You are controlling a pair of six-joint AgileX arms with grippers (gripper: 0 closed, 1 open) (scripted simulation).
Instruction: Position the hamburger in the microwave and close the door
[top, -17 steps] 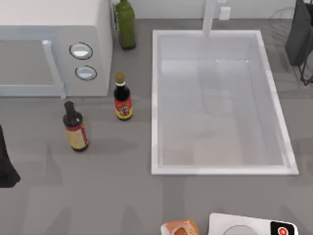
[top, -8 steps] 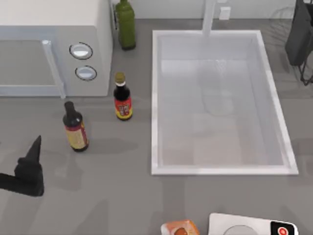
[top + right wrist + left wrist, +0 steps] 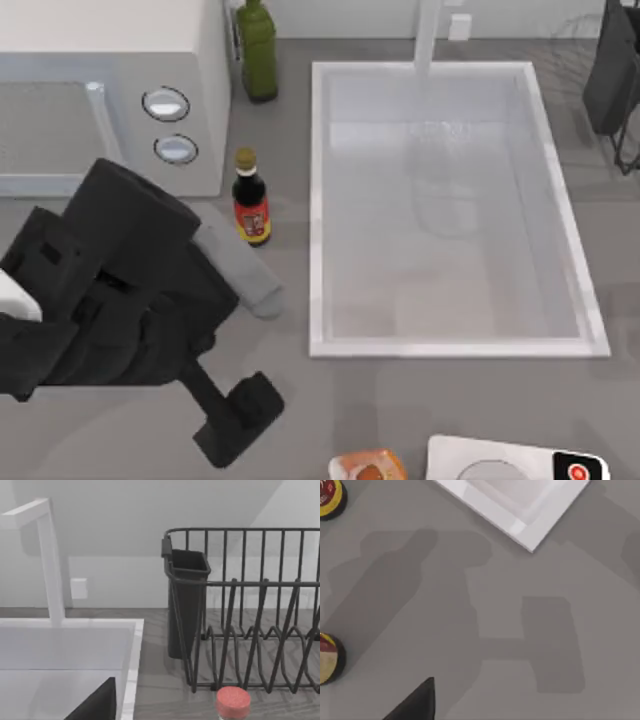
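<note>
Hamburger (image 3: 368, 467) sits untouched at the table's near edge, beside a white device (image 3: 515, 464). Left gripper (image 3: 238, 418) hangs just left of it, presumably approaching to grasp; finger state cannot be told. Microwave (image 3: 110, 60) stands far left, door (image 3: 50, 135) shut.

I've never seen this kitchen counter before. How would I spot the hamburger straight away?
Start at the big white sink set into the grey counter, then go from its front-left corner toward the top view's bottom edge. There sits the hamburger, a small orange-brown bun with a pale edge. Just to its right lies a flat white device with a red button; the bun is the only warm-coloured round thing there.
</note>
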